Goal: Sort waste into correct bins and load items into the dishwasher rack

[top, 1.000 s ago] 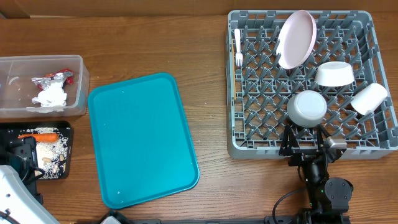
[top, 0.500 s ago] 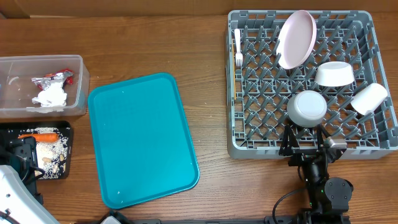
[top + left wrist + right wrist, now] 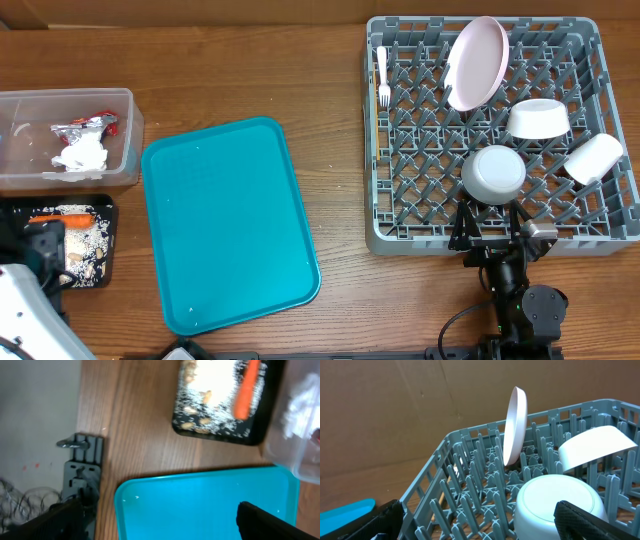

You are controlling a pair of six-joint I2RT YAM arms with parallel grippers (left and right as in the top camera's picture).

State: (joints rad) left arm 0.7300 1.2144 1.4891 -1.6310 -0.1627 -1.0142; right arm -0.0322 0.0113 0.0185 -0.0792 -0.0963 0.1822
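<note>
The grey dishwasher rack (image 3: 400, 215) at the right holds the pinkish plate (image 3: 476, 62) on edge, a white fork (image 3: 382, 78), a tilted bowl (image 3: 538, 118), a cup (image 3: 594, 158) and an upturned bowl (image 3: 493, 172). My right gripper (image 3: 490, 228) is open at the rack's front wall, its fingers either side of the upturned bowl (image 3: 555, 505). The clear tub (image 3: 125, 130) holds a napkin (image 3: 80, 155) and a foil wrapper (image 3: 85, 125). The black tray (image 3: 105, 245) holds a carrot (image 3: 62, 218) and crumbs (image 3: 210, 385). My left gripper (image 3: 48, 250) is open and empty beside the black tray (image 3: 220, 435).
A teal serving tray (image 3: 228, 222) lies in the middle of the wooden table and also fills the lower part of the left wrist view (image 3: 210, 505). A metal clamp (image 3: 82, 460) sits at the table's edge. The plate (image 3: 515, 425) stands upright in the rack (image 3: 470, 475).
My left arm is just starting to move by the black tray. The right arm and all the objects have stayed where they were.
</note>
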